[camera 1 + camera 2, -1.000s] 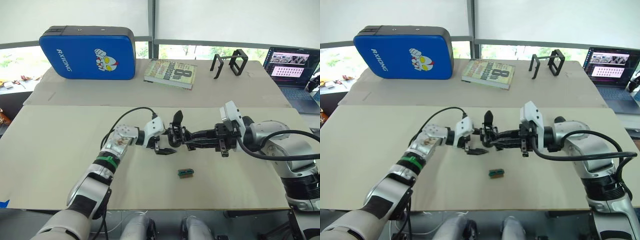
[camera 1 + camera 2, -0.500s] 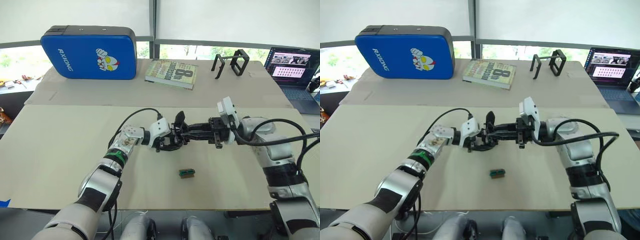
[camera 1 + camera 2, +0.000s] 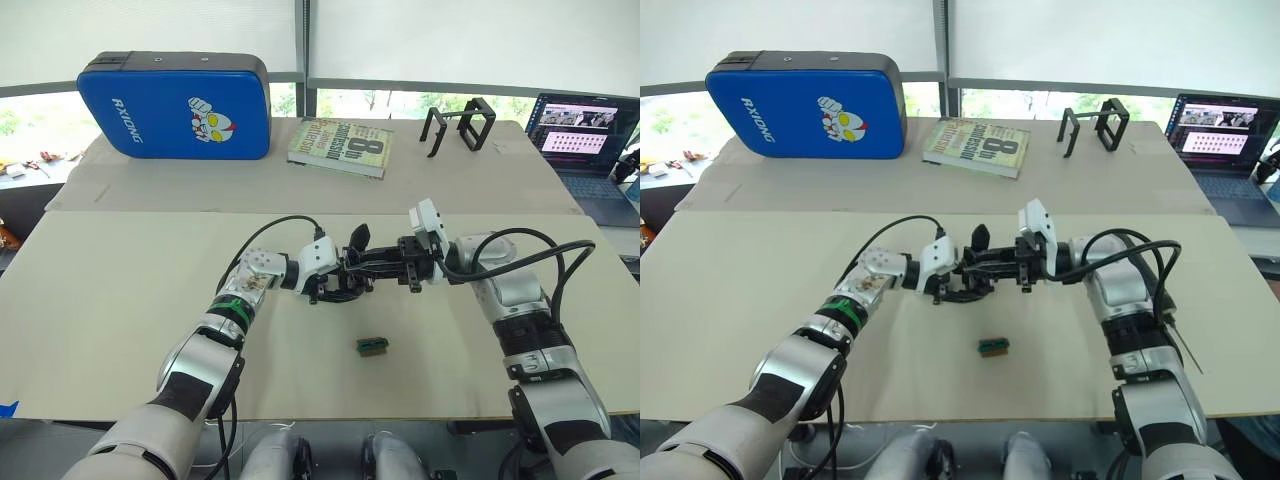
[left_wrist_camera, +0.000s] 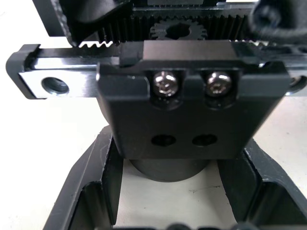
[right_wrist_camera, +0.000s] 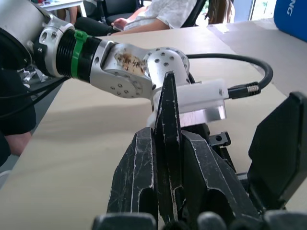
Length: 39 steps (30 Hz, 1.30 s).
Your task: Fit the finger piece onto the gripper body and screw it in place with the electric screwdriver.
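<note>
Mid-desk (image 3: pixel 120 330), the left gripper (image 3: pixel 335 283) has its fingers closed around the gripper body (image 4: pixel 192 124), while the right gripper (image 3: pixel 385 265) pinches the finger piece (image 5: pixel 168 139) tight and holds it against the body. Fitting looks underway but not finished (two screws sit on the body's block; seating unclear). I judge the screwing step remains, and the small green-and-black block (image 3: pixel 372 346) lies untouched nearby.
</note>
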Each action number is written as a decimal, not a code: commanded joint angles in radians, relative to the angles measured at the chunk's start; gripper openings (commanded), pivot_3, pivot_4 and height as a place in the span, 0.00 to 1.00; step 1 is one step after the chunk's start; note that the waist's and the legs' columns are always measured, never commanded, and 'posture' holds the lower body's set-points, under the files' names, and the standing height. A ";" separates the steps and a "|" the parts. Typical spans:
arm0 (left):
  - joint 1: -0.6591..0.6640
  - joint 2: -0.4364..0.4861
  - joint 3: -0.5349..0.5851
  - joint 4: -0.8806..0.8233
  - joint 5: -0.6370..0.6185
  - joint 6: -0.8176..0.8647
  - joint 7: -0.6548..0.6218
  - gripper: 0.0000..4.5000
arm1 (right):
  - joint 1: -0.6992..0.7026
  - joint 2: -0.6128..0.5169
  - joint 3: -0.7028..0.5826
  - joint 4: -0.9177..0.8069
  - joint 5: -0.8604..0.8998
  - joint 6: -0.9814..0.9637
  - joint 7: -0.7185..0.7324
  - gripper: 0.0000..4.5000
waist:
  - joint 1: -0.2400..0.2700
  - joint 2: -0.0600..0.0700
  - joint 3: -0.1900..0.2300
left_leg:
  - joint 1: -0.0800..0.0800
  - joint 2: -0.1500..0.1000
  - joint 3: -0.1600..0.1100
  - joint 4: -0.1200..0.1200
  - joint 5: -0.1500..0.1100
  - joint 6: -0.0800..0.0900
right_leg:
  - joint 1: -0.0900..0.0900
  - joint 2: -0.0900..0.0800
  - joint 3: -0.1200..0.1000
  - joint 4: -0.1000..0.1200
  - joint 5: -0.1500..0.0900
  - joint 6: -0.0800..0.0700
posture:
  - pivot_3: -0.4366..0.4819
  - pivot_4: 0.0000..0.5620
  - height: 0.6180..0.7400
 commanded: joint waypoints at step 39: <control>0.006 0.000 0.024 -0.048 0.012 -0.020 -0.032 0.51 | -0.086 0.013 0.089 0.440 -0.127 -0.139 0.142 0.07 | -0.019 0.001 -0.002 | 0.008 0.000 0.000 -0.001 -0.001 -0.002 | 0.003 -0.008 -0.003 0.003 0.000 -0.001 | 0.48 0.27 1.00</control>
